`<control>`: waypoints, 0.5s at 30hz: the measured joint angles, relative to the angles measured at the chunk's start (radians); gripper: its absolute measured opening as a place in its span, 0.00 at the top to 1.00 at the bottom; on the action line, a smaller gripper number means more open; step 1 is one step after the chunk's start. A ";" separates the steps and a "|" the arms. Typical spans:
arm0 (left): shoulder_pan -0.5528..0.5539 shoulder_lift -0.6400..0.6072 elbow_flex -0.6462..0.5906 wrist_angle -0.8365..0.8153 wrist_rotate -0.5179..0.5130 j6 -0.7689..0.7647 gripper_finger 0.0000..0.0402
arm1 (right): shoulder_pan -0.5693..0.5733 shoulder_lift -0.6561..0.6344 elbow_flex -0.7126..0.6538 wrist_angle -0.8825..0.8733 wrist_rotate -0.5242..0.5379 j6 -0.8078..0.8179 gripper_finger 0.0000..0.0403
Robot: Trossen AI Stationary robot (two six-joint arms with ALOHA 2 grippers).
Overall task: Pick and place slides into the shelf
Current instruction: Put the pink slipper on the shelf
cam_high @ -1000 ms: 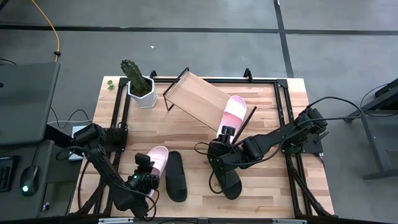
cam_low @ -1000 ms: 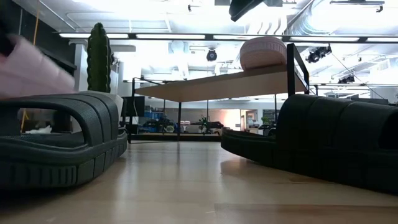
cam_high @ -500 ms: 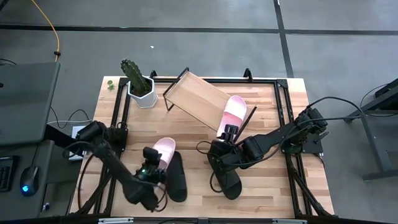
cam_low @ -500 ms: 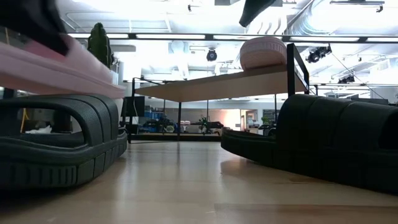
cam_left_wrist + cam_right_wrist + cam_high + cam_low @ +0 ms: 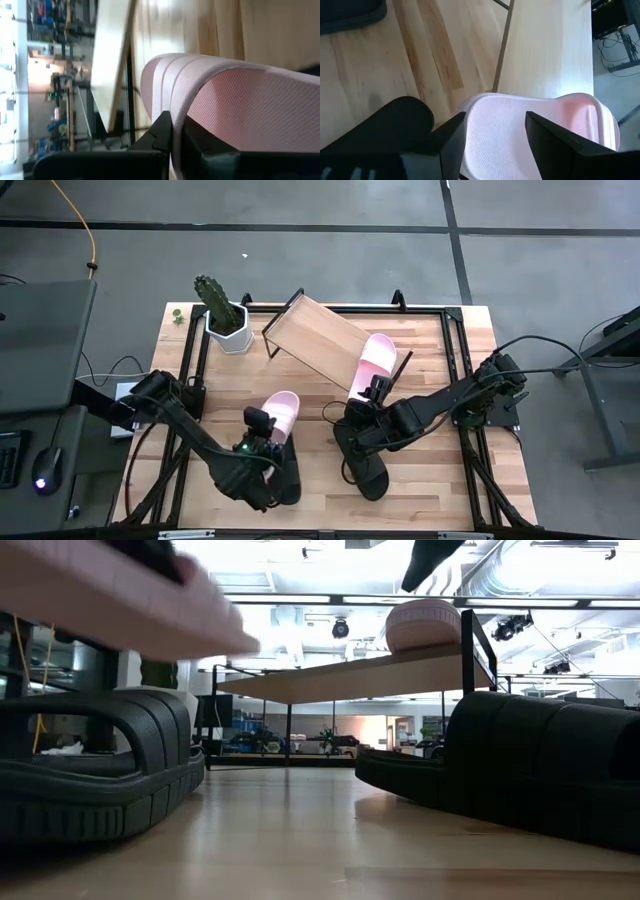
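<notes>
My left gripper (image 5: 259,425) is shut on a pale pink slide (image 5: 281,411) and carries it in the air above a black slide (image 5: 286,477) that lies flat on the table. In the low view the carried pink slide (image 5: 120,600) shows above that black slide (image 5: 90,770). The shelf (image 5: 312,332) stands slanted at the back, and a second pink slide (image 5: 376,362) lies on its right end. My right gripper (image 5: 376,391) is open just before that slide's near end (image 5: 495,125), above another black slide (image 5: 362,458). My left gripper pinches the pink slide's left edge (image 5: 176,125) about midway along between its two fingers (image 5: 162,137). The fingers come slanting down from the table's near left. The slide is lifted clear and points toward the shelf.
A potted cactus (image 5: 226,318) stands at the table's far left corner beside the shelf. A black metal frame (image 5: 455,340) runs along the table's edges. Bare wood lies between the two black slides (image 5: 320,480).
My left gripper has gone up and toward the table's right and far edges with the pink slide. The slide has left its place beside the left black slide and now hangs over it. My right gripper has tipped up slightly by the shelf.
</notes>
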 joint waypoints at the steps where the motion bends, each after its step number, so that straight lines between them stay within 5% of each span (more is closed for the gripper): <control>1: -0.001 0.000 0.025 0.000 -0.008 0.020 0.99 | 0.000 0.000 0.000 0.000 0.000 0.000 0.52; 15: 0.011 -0.017 0.233 0.000 -0.164 0.267 0.99 | 0.014 0.000 0.000 -0.088 0.048 0.077 0.52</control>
